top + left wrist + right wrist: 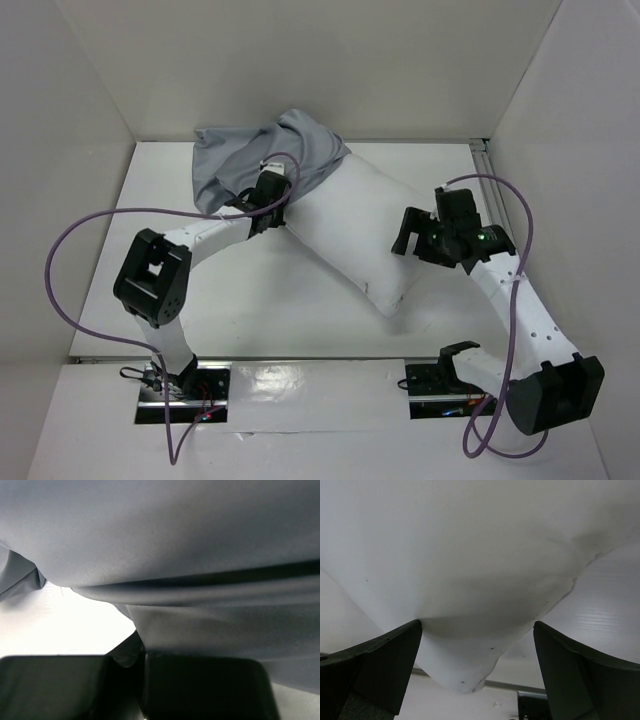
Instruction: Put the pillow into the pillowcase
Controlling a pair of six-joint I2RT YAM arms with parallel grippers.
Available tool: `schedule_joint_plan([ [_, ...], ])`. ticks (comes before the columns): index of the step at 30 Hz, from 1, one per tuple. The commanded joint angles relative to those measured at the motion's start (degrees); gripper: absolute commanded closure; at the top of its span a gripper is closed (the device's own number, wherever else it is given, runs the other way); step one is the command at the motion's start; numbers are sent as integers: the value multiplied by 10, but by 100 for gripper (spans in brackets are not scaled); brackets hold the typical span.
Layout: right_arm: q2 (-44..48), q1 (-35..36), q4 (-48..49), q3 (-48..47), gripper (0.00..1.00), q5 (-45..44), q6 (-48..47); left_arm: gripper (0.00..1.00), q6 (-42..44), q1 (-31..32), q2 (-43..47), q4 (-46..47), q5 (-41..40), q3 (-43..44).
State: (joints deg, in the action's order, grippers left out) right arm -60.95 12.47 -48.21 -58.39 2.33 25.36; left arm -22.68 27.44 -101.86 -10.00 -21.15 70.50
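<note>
The pillow (365, 235) lies slantwise on the counter (240, 300), its far end tucked inside the grey pillowcase (250, 155) at the back. The left wrist view shows the left pincer (142, 662) pressed together on a pillowcase fold. The right pincer (477, 630) stands wide apart, with the pillow's white bulk between its fingers.

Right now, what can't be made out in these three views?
Top view: how far the plump white pillow reaches inside the wrinkly grey cloth pillowcase; the cloth covers it.
Left wrist view: how many layers the left fingers pinch; folds hide that.
Right wrist view: the pillowcase; the pillow fills much of the frame.
</note>
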Motion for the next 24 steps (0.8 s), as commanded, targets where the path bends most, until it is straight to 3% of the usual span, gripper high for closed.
schedule_joint_plan([
  [1,1,-3,-29,18,0,100,-51,100,3,-5,40,10,19,10],
  [5,-21,7,44,87,4,202,-45,100,10,2,59,10,47,10],
  [7,-40,27,172,115,40,254,-10,100,10,23,59,3,67,37],
  [9,-65,59,233,101,87,254,46,100,4,53,59,-55,97,79],
  [10,-72,59,246,79,100,242,58,100,-3,66,64,-63,112,109],
  [14,-78,65,303,-27,100,198,100,100,-32,140,69,-49,218,166],
  [20,-76,65,333,-46,100,172,133,100,-58,234,21,-57,283,257],
  [24,-71,59,365,-13,100,166,153,100,-71,215,27,-51,300,288],
])
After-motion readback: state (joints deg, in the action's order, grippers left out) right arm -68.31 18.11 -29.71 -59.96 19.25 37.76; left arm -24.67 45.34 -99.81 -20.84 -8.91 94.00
